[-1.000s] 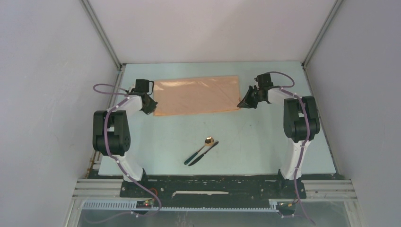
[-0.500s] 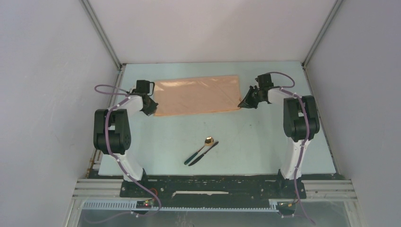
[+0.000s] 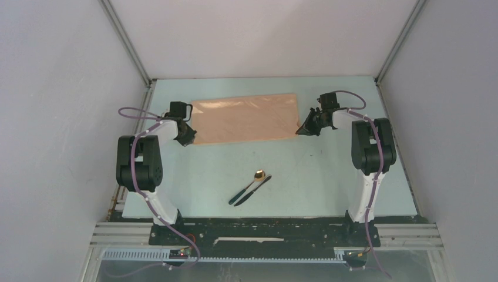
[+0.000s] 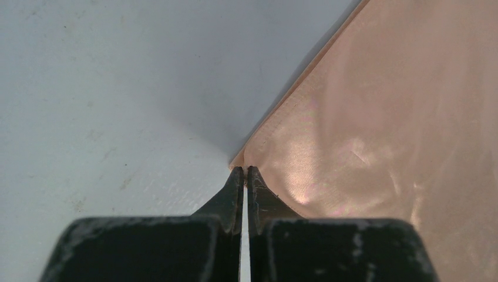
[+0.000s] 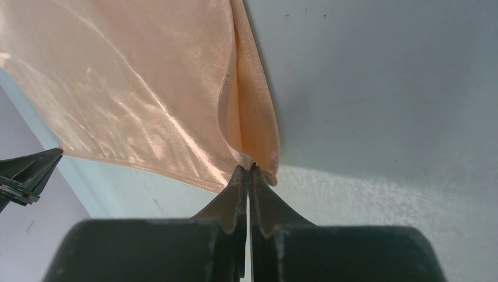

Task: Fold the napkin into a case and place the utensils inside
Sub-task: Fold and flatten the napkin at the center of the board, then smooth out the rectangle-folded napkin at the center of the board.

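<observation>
- The utensils [image 3: 251, 188] are lying nearest the arm bases, near the middle of the worktop [image 3: 329, 176]. The spoon [image 3: 259, 174] and the dark knife-like piece [image 3: 253, 190] are resting side by side, well apart from both tools and untouched.
- Further back, the left tool [image 4: 245, 170] is clenching on the near-left corner of the napkin [image 3: 244, 119], its tips pressed together right at the cloth's edge.
- Across from it, the right tool [image 5: 251, 169] is pinching the near-right corner, where two layers of cloth are showing, slightly parted.
- The napkin is lying as a flat rectangle toward the far side of the worktop, spanning the gap between the two tools.
- Judging by this, a folding step is in hand; no case is formed yet.
- The next move is likely calling for both tools to open and release the cloth where it is.
</observation>
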Controlling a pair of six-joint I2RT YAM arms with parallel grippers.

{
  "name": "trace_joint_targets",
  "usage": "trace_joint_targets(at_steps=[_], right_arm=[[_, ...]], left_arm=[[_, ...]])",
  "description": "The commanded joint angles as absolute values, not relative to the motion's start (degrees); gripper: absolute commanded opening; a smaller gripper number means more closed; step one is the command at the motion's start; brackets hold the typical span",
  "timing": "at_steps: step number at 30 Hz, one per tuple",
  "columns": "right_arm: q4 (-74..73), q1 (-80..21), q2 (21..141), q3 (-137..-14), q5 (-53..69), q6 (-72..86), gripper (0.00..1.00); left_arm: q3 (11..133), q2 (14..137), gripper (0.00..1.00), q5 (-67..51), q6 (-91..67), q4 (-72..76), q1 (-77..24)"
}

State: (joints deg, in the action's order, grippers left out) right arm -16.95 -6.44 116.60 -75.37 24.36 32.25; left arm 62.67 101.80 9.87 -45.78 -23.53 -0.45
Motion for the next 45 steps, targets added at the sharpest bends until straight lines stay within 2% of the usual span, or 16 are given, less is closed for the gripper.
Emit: trace_joint_targets(at_steps=[1,17,20,25,29,31,35,38,41,43,45], right_arm=[[-17.1,-6.4,116.9,-77.1,23.6,31.2,0.00],[-16.2,-6.3,118.3,-77.1,24.3,31.6,0.02],[-16.7,-6.3,117.9,-77.2,24.1,31.3,0.06],[-17.2,-6.6,115.6,-77.2,23.4,30.7,0.24],[-21.0,-6.9,114.1,-79.6,21.7,28.9,0.39],[-22.6,-7.2,113.0,-80.8,20.7,27.9,0.45],[-26.1,-8.2,110.4,-81.9,16.4,25.3,0.53],[-29.0,-9.6,107.9,-81.8,10.3,22.6,0.57],[-29.5,-11.0,106.4,-81.7,7.9,21.0,0.61],[-27.0,-10.7,106.6,-81.3,15.6,22.2,0.63],[-22.9,-9.4,108.6,-80.4,25.8,25.5,0.63]], left_arm=[[63.6,101.7,0.00,10.8,-44.4,-23.8,-0.5],[65.6,103.1,0.00,10.6,-44.6,-23.8,-0.4],[65.7,103.1,0.00,10.5,-44.6,-23.7,-0.4],[65.6,102.5,0.00,10.5,-44.5,-23.8,-0.4],[65.5,101.0,0.12,9.1,-44.3,-24.0,-0.4],[65.2,100.3,0.21,8.3,-44.2,-24.5,-0.3],[65.5,98.3,0.38,8.8,-44.1,-26.4,-0.4],[65.4,93.8,0.54,12.5,-44.2,-28.7,-0.4],[64.2,88.8,0.56,15.2,-44.2,-29.5,-0.3],[62.9,86.8,0.56,12.4,-44.3,-27.1,-0.6],[61.7,88.1,0.54,4.8,-45.0,-22.7,-0.9]])
